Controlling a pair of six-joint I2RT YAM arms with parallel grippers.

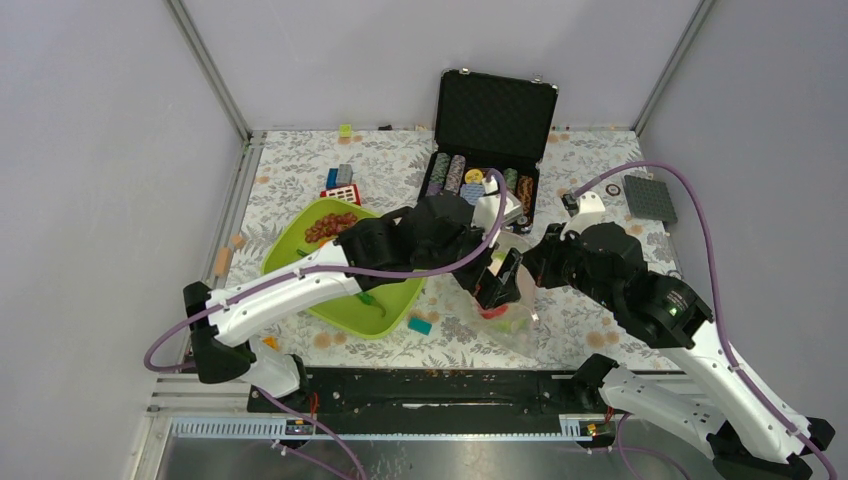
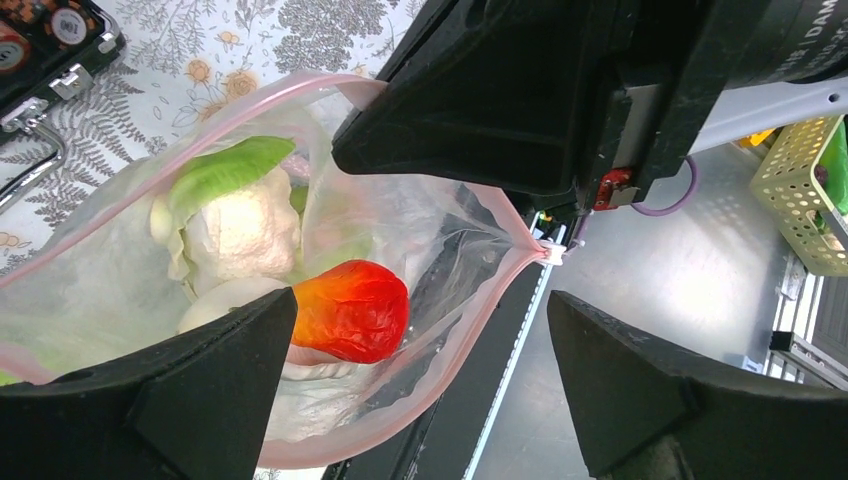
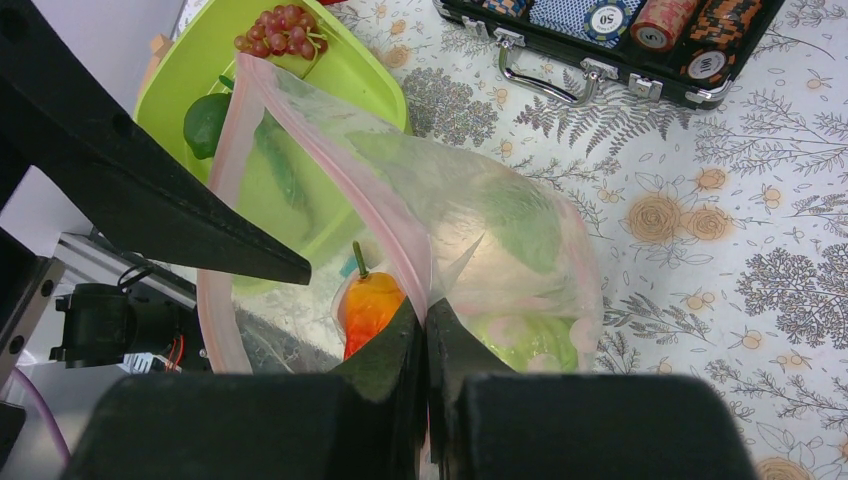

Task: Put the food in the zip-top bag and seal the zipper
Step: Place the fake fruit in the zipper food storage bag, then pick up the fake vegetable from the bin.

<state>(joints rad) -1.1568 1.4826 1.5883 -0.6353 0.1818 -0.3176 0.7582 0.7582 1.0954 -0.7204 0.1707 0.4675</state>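
The zip-top bag [image 2: 110,290] hangs with its mouth open, and my right gripper [image 3: 425,312] is shut on its pink zipper [image 3: 330,170] rim. My left gripper [image 2: 420,385] stands wide open above the mouth with nothing between its fingers [image 2: 200,400]. Inside the bag lie a red-orange pepper [image 2: 350,310], a white cauliflower [image 2: 245,230] and pale green cabbage [image 3: 520,225]. From above, both grippers meet over the bag [image 1: 505,322] to the right of the tray. Purple-red grapes [image 3: 285,30] and a dark green fruit [image 3: 205,122] sit in the lime-green tray [image 3: 350,75].
The lime-green tray [image 1: 300,240] lies left of the bag. An open black case [image 1: 490,110] of poker chips stands behind it. Coloured blocks [image 1: 340,185] lie at the back left, a teal block [image 1: 420,325] near the front, and a grey plate [image 1: 650,198] at the back right.
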